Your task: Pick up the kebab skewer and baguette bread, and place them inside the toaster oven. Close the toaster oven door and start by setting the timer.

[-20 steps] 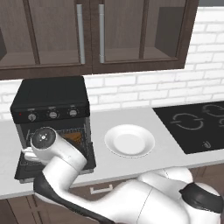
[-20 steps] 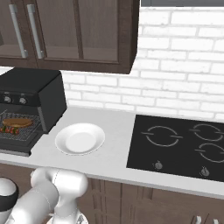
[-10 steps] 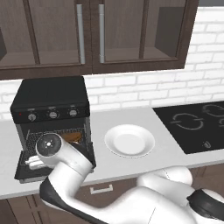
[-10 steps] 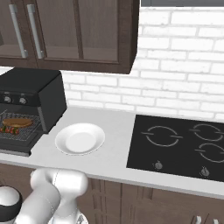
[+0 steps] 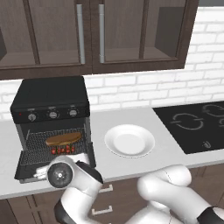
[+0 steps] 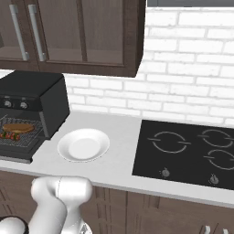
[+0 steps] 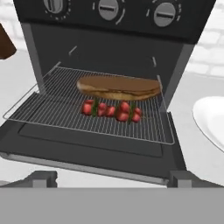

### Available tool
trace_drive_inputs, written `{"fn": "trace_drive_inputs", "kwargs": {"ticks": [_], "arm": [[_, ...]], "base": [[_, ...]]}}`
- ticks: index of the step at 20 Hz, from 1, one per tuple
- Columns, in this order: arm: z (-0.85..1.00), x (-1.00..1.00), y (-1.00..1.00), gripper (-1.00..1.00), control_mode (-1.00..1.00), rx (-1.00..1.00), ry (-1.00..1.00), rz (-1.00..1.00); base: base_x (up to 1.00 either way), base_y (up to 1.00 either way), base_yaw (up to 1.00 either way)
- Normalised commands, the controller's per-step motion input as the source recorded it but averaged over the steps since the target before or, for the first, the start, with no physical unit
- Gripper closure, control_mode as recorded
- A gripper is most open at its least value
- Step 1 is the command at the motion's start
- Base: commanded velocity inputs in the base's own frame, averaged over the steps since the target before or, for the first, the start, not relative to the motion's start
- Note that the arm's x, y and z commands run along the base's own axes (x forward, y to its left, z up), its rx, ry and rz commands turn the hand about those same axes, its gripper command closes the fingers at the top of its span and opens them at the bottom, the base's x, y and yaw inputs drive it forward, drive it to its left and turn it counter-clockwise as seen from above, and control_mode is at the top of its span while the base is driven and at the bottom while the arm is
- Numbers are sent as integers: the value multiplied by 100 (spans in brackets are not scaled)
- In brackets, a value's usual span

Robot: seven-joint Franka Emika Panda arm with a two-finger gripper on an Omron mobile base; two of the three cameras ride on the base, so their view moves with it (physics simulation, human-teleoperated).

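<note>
The black toaster oven (image 5: pixel 50 98) stands at the counter's left end with its door (image 7: pixel 87 153) dropped flat. Inside, on the wire rack (image 7: pixel 52 109), lies the orange-brown baguette bread (image 7: pixel 118 87), and the kebab skewer (image 7: pixel 111 109) with its red chunks rests just in front of it. Both also show on the rack from the side: baguette bread (image 6: pixel 18 128), kebab skewer (image 6: pixel 11 135). My gripper (image 7: pixel 113 179) is open, low in front of the door's outer edge, holding nothing. Its fingertips (image 7: pixel 43 178) stand wide apart. Three knobs (image 7: pixel 108 8) line the panel above the opening.
A white plate (image 5: pixel 129 141) sits bare on the counter just right of the oven. A black cooktop (image 5: pixel 197 124) fills the counter's right side. Dark wall cabinets (image 5: pixel 87 35) hang above, and my white arm (image 5: pixel 83 183) bends low before the counter edge.
My hand has dropped from in front of the oven opening to below the open door's edge. The bread and skewer have stayed on the rack.
</note>
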Motion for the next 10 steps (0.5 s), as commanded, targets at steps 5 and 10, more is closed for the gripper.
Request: {"fn": "trace_drive_inputs", "kwargs": {"ticks": [5,10], "arm": [[-5,0,-4,-100,-100,4,-19,-2],[-13,2,0,-100,-100,17,-19,-12]], "base": [[0,0,0],[0,0,0]]}}
